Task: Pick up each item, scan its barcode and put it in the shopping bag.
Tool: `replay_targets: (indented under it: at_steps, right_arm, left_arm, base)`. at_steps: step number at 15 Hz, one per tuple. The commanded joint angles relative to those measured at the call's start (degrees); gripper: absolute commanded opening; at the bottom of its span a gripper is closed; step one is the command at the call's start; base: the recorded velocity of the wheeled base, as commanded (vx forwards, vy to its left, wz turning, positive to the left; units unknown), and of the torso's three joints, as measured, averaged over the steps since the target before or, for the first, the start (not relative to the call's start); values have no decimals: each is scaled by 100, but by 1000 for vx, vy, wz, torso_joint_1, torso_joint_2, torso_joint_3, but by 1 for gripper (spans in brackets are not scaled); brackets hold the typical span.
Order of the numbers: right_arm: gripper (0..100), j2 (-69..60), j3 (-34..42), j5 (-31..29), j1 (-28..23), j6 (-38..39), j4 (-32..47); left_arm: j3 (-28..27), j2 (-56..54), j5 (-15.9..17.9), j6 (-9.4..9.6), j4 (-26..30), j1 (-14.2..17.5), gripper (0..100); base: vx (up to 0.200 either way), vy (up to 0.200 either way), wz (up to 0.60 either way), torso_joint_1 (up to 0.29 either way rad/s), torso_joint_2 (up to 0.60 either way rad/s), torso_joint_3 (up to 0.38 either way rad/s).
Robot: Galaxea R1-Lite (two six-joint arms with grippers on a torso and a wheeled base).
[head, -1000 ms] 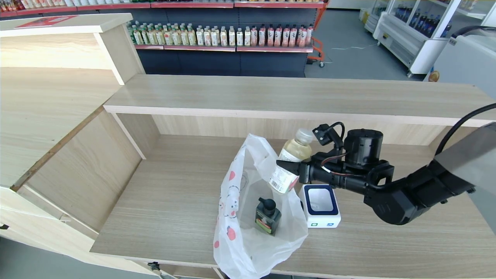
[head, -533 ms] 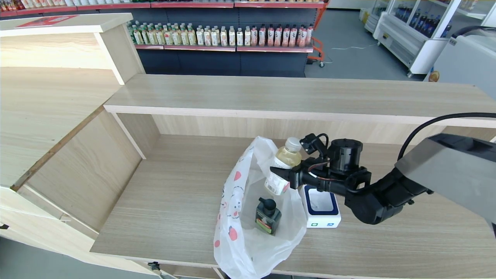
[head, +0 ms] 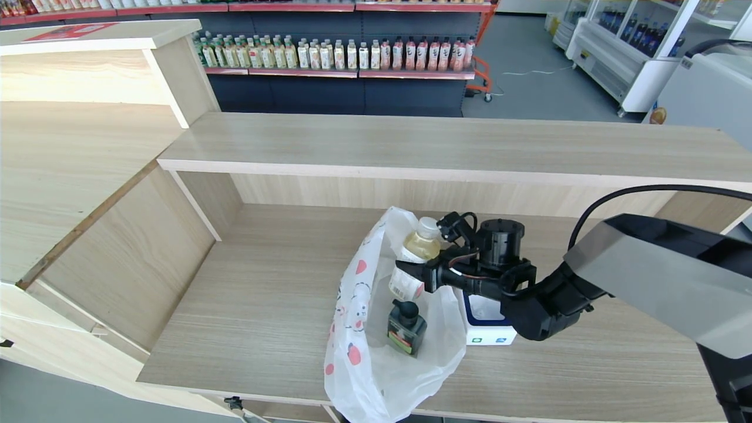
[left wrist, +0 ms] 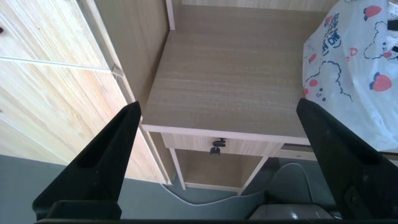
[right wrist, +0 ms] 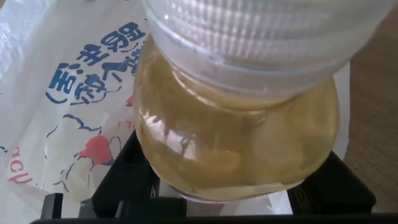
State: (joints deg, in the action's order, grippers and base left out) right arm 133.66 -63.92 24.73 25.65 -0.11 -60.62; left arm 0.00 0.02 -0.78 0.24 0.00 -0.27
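The right claw is clenched on a clear bottle of pale yellow drink, gripping it around the middle with a dark finger on either side. The bottle leans, with its white cap up and toward the back of the counter and its labelled lower end down at the open mouth of the shopping bag. In the right wrist view the bottle sits close, its ribbed cap nearest the camera, with the bag behind it. The bag is white plastic printed with red hearts and cartoon figures, and it stands on the counter with its mouth gaping. Inside it, 1 dark pump bottle stands upright, below the held bottle and apart from it. A white scanner with a dark blue frame sits on the counter just beside the bag, partly covered by the right arm. The left claw is released, its 2 dark fingers spread wide, and it hangs out past the counter's near edge with the bag off to one side.
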Motion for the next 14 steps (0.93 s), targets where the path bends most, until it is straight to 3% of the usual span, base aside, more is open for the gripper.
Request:
replay_targets:
  at_steps: [1,2,7,14]
  right_arm:
    - [0,117,-86,-4,54,-7,-2]
    - [100,125,-130,-4,81,-7,-2]
    - [100,-112,-139,23,81,99,59]
    - [100,-1131,178,84,-42,1602,86]
  left_arm:
    - [0,-2,-1,2,0,0,100]
    - [0,-2,-1,2,0,0,100]
    - [0,-2,-1,2,0,0,100]
    - [0,-2,-1,2,0,0,100]
  base:
    - [0,0,0,0,0,0]
    - [0,0,0,0,0,0]
    - [0,0,0,0,0,0]
    - [0,0,0,0,0,0]
